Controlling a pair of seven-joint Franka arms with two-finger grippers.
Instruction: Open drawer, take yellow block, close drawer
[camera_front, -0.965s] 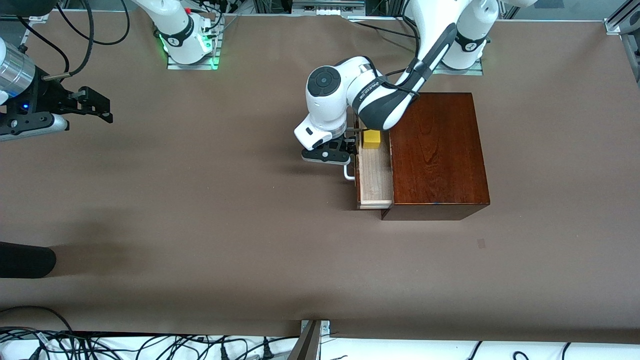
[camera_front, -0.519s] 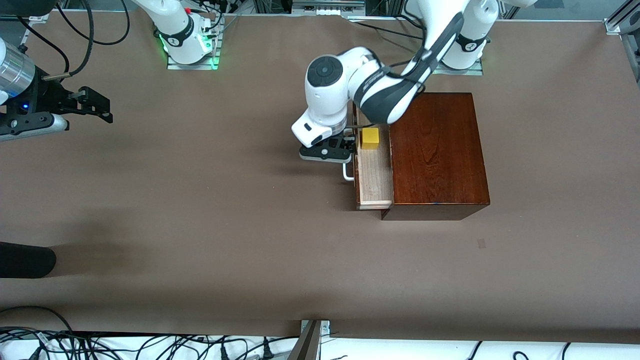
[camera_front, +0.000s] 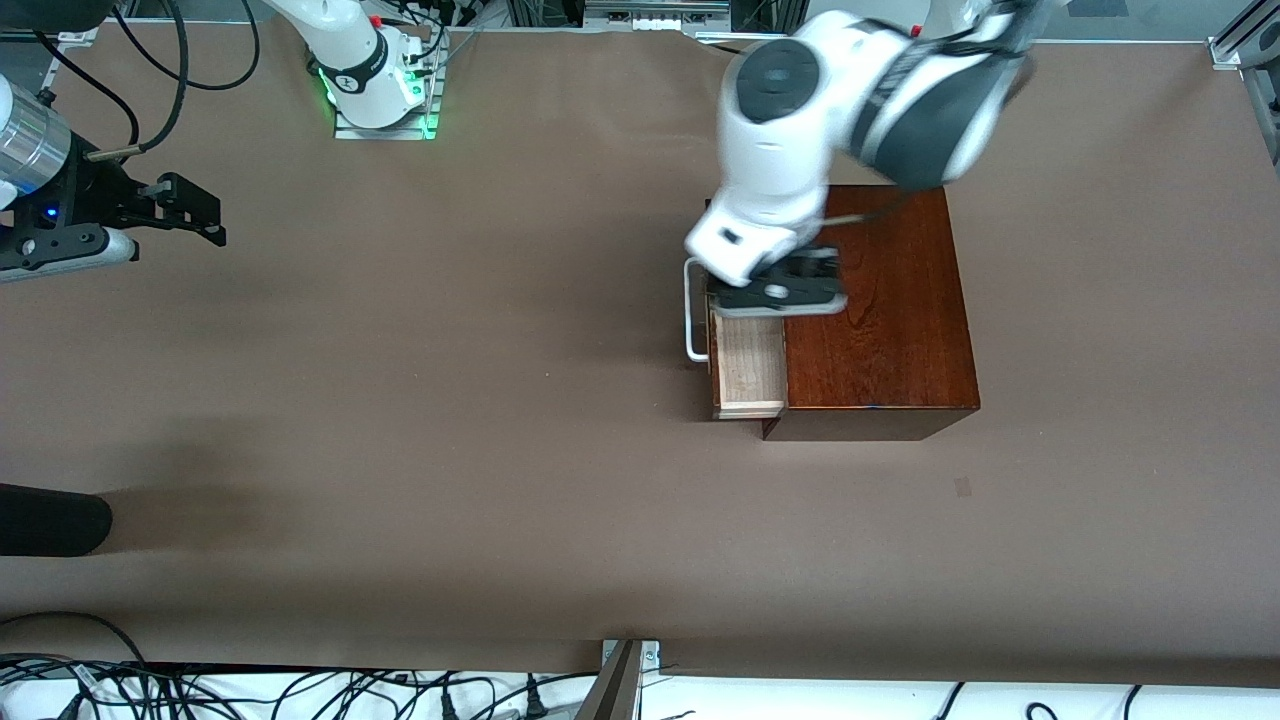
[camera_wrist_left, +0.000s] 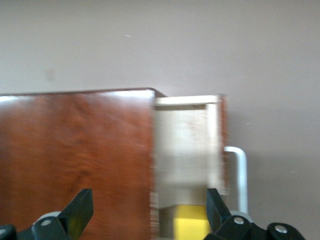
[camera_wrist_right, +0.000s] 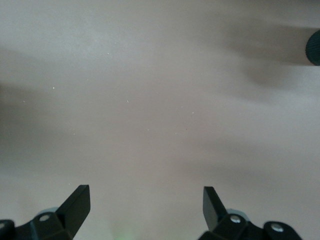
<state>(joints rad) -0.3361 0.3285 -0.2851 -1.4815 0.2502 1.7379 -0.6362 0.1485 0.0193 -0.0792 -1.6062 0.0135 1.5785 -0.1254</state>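
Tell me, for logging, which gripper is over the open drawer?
The left gripper, open above the drawer; the right gripper hangs over bare table.

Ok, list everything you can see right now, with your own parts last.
Table: one, brown, under everything.
Box: one, reddish-brown wood, on the table toward the left arm's end.
Drawer: one, pale wood inside, pulled out of the box.
Handle: one, white bar, on the drawer front.
Block: one, yellow, in the drawer; seen only in the left wrist view.
Cables: many, black, along the table edge nearest the camera.
Left tool: one, black fingers, open, over the drawer and block.
Right tool: one, black, open, waiting over bare table at the right arm's end.
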